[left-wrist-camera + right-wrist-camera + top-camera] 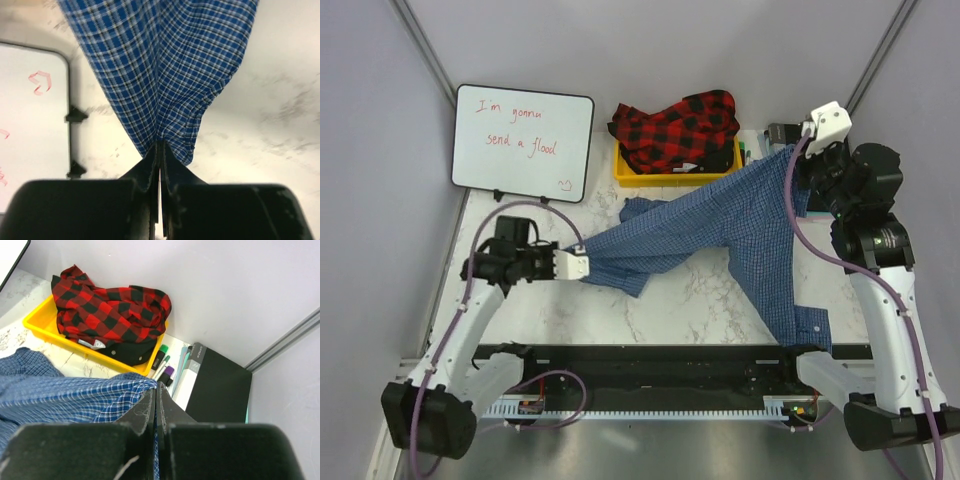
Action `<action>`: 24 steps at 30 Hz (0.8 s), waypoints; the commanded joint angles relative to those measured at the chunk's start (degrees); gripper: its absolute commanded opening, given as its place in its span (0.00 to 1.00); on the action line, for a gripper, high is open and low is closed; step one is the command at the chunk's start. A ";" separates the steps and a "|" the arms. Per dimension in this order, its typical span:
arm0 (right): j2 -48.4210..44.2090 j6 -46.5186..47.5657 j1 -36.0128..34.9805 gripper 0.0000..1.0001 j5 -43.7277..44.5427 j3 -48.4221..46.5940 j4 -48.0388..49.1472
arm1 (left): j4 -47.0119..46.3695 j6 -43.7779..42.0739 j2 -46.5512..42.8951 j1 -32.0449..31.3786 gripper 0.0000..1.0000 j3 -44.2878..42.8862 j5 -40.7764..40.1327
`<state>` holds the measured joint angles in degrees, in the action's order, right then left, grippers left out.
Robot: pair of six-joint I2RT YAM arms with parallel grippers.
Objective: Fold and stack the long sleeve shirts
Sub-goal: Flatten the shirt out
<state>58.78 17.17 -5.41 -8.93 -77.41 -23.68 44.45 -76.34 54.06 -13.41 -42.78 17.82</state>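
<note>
Folding looks barely begun: the blue fine-checked cloth shirt (720, 225) stretches unfolded over the marbled desk (690, 310), with the left hand (582, 265) and right hand (800, 150) each clamped shut on it (nothing stacked), and the red-and-black plaid shirt (675, 130) lies crumpled in the yellow plastic tray (625, 175).

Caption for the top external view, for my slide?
Left gripper and right gripper pinch the blue checked shirt, stretched between them; red plaid shirt sits bunched in the yellow bin.
</note>
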 commanded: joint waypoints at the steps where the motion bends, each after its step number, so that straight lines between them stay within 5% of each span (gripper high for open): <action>1: -3.06 0.67 0.22 0.00 0.06 1.89 -2.50 | 9.52 -17.00 9.79 15.48 0.02 -12.02 14.23; 6: -1.84 -0.64 0.31 0.00 -3.90 8.23 -3.13 | 9.26 -16.21 21.34 20.18 0.05 -21.10 20.14; 10: 0.89 -1.09 0.22 0.00 -5.13 12.97 -1.46 | 9.34 -19.19 20.91 17.99 0.14 -17.43 24.19; 14: 1.43 0.31 0.31 0.00 -4.96 17.46 0.21 | 9.26 -20.18 17.22 16.31 0.43 -11.45 22.96; 16: 0.98 0.85 0.31 0.00 -4.96 19.57 0.74 | 9.26 -16.33 16.95 16.40 0.50 -11.27 23.22; 19: 0.37 1.29 0.22 0.00 -4.78 20.45 0.83 | 8.56 -8.79 18.27 16.31 0.79 -12.76 23.92; 24: 0.63 1.81 0.22 0.00 -3.55 20.37 0.74 | 6.27 0.58 18.02 15.87 0.81 -13.30 25.67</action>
<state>60.66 18.06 -5.37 -12.99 -56.80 -25.74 52.77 -84.07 73.01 2.81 -54.81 39.48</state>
